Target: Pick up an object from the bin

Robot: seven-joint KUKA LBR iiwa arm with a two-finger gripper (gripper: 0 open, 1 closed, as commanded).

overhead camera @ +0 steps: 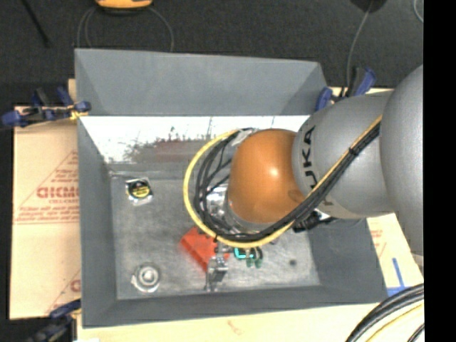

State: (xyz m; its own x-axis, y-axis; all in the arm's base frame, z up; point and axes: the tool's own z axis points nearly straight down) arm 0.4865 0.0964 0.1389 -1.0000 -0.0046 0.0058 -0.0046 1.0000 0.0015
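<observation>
Pincer [214, 271] is low in the bin [100, 212], at about 6 o'clock on the floor and near the front wall. It points down, with its metal tip close to the floor. Can't tell if it is spread or closed, since the wrist hides most of it from above.

Red piece [195, 246] is angular and wedge-like and lies flat on the floor at the pincer's 10 o'clock. Its right edge runs right up against the pincer body. Can't tell if they touch. It is beside the pincer, not inside it, so nothing reads as gripped.

Small green bit [251, 256] is at the pincer's 2 o'clock, just beside it under the wrist. Can't tell if it's a bin item or robot hardware.

Orange cover [262, 178] is at the pincer's 12 to 1 o'clock and blocks the middle of the floor. Black and yellow cables [198, 184] loop around its left side. Grey arm [363, 155] leaves toward 3 o'clock.

Other items are well apart from the pincer:
- silver round piece [147, 276] at its 9 o'clock, in the front-left corner of the floor
- round yellow-and-black piece [137, 189] at its 10 to 11 o'clock, near the back-left of the floor
</observation>
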